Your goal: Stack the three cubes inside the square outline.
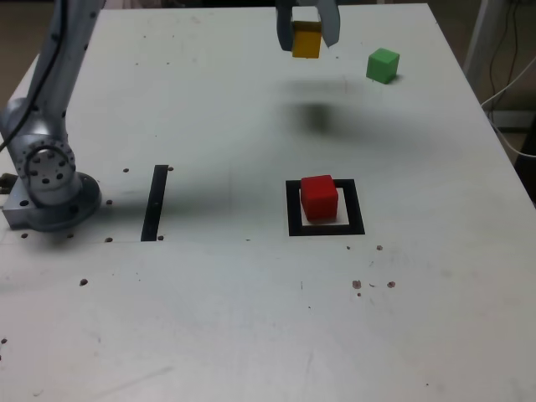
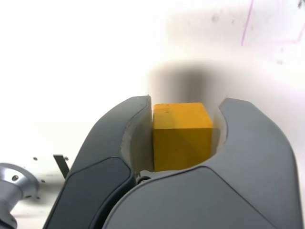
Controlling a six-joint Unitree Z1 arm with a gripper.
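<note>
One cube placed, second in the air: we carry the yellow cube (image 1: pixel 306 40) toward the stack.
We see the gripper (image 1: pixel 306 35) clamped tight on the yellow cube, lifted off the table (image 1: pixel 251 318) at 12 o'clock in the exterior view; the red cube (image 1: pixel 319 198) sits in the square outline (image 1: pixel 293 209) near centre, the green cube (image 1: pixel 383 65) waits at 1 o'clock. Next we judge: travel over red, align, lower, release. We read no labels or writing.
</note>
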